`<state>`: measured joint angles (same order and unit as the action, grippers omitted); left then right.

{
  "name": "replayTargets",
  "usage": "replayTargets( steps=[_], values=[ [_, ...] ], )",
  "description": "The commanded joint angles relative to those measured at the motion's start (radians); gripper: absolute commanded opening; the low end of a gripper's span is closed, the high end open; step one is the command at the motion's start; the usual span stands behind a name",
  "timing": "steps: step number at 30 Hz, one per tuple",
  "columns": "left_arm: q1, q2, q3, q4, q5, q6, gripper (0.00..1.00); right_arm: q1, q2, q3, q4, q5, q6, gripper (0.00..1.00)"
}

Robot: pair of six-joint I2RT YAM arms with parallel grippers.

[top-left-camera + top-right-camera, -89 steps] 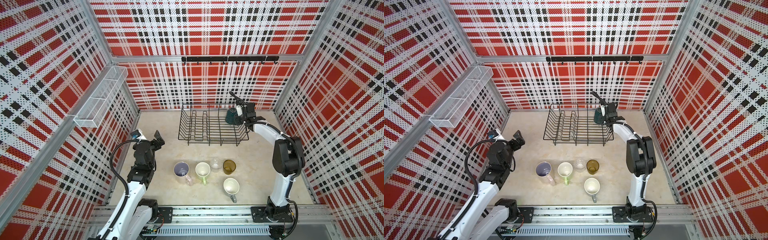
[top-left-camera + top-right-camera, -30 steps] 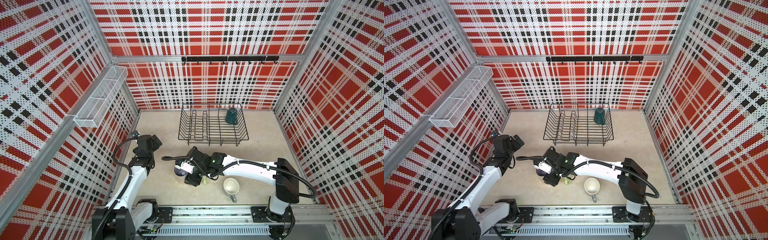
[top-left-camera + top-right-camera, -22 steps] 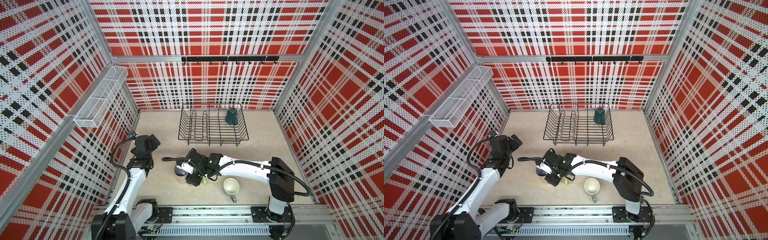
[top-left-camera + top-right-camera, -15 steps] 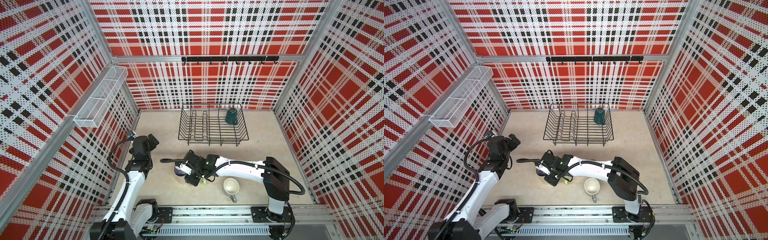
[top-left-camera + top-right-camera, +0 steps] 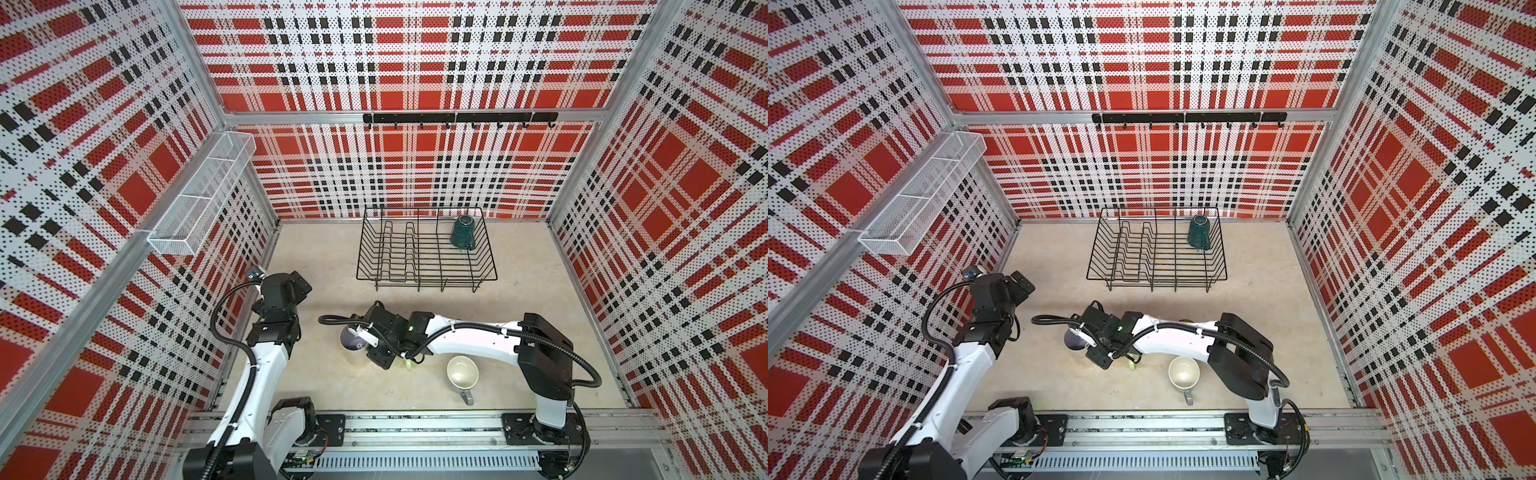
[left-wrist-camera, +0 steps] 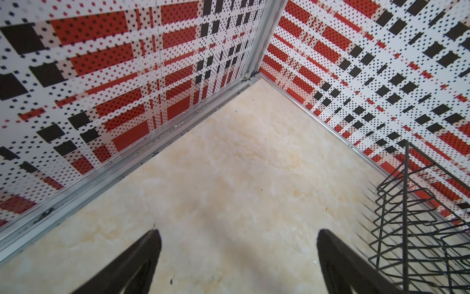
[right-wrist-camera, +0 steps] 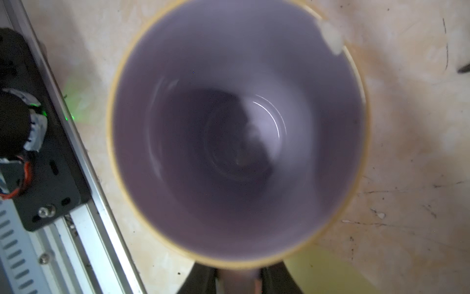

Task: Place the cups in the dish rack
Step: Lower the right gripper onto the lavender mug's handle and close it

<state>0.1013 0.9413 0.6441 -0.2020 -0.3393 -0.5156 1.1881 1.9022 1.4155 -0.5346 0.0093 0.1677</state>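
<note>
Lilac-lined mug (image 7: 236, 127) sits upright with the right gripper (image 7: 237, 273) closed narrowly on its handle side, while the left gripper (image 6: 238, 233) hangs wide open, empty.

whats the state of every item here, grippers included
black wire dish rack: holds one mug
dark teal mug: mouth down in the rack
pale pink mug, lilac inside: upright on table, handle gripped
grey handled mug: upright, empty
light green mug: mostly hidden under right arm
left gripper: open, empty
right gripper: shut on pink mug's handle
</note>
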Motion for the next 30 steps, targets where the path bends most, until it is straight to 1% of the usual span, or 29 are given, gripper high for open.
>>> replayTargets(
  steps=[1,9,10,15,18,23,27,30],
  values=[
    [0.021,-0.029,-0.012,-0.009,0.026,0.011,0.98,-0.004,0.01,-0.007,0.031,0.053,-0.005,0.18],
    [0.032,-0.035,-0.006,-0.008,0.044,0.009,0.98,-0.003,-0.034,-0.01,0.065,0.079,-0.026,0.01],
    [0.031,-0.036,-0.007,-0.008,0.047,0.009,0.98,-0.004,-0.046,-0.014,0.074,0.086,-0.029,0.0],
    [0.031,-0.036,-0.009,-0.008,0.046,0.008,0.98,-0.005,-0.123,-0.069,0.165,0.094,-0.048,0.0],
    [0.03,-0.034,-0.005,-0.003,0.057,0.009,0.98,-0.007,-0.144,-0.095,0.19,0.061,-0.07,0.0],
    [0.031,-0.026,0.006,-0.002,0.044,0.008,0.98,-0.007,-0.141,-0.128,0.191,-0.008,-0.104,0.0],
    [0.035,-0.026,0.006,-0.003,0.034,-0.001,0.98,-0.002,-0.106,-0.127,0.184,-0.017,-0.104,0.0],
    [0.037,-0.028,0.0,-0.003,0.037,-0.005,0.98,0.002,-0.081,-0.11,0.171,-0.023,-0.108,0.1]
  ],
)
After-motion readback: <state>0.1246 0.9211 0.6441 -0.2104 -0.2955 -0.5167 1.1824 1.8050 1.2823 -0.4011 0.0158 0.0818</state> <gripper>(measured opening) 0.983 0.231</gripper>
